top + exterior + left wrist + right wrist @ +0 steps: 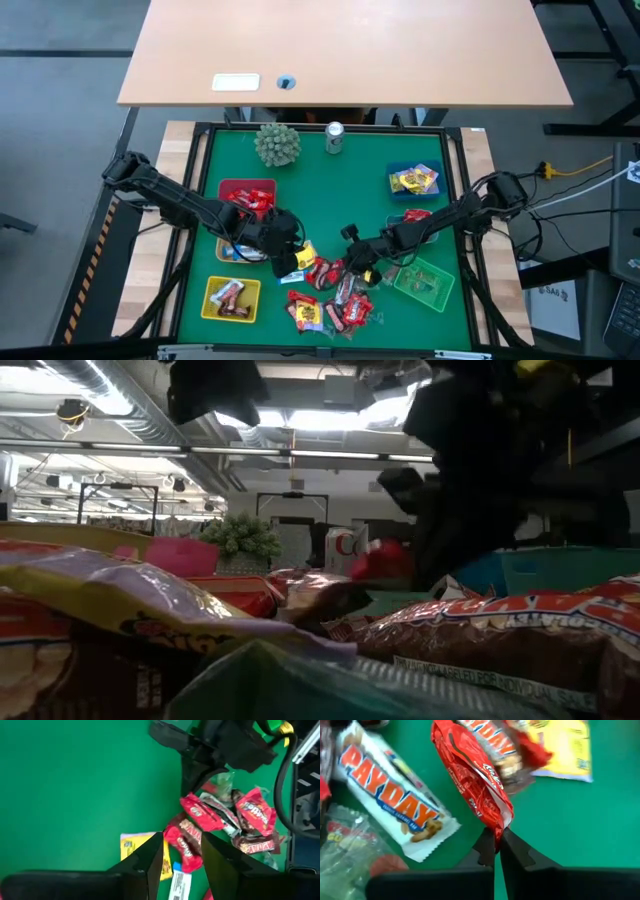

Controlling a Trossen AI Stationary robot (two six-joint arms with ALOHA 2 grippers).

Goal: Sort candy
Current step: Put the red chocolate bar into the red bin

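Note:
A pile of candy (330, 297) in red, brown and yellow wrappers lies on the green mat near the front edge. My right gripper (350, 272) is over the pile's far side, shut on a red-wrapped candy (475, 775). A white PayDay bar (395, 800) and a yellow sweet (565, 745) lie flat beside it. My left gripper (182, 865) hovers open above the pile's left side. A red candy (187, 845) shows on the mat between its fingertips, untouched, with a yellow sweet (137, 847) next to it. My right gripper pinches the crimped near end of the red wrapper (499, 822) between its two fingertips. The fingers come slanting down from the table's right side and lie along the candy. The wrapper stretches away from the fingers over a brown sweet; whether it is lifted clear I cannot tell.
Small baskets stand around the pile: red (247, 195), blue (415, 182), green (425, 282), yellow (232, 298), and a pale one (238, 252) under my left arm. A spiky green ball (277, 143) and a silver can (334, 138) sit at the far edge.

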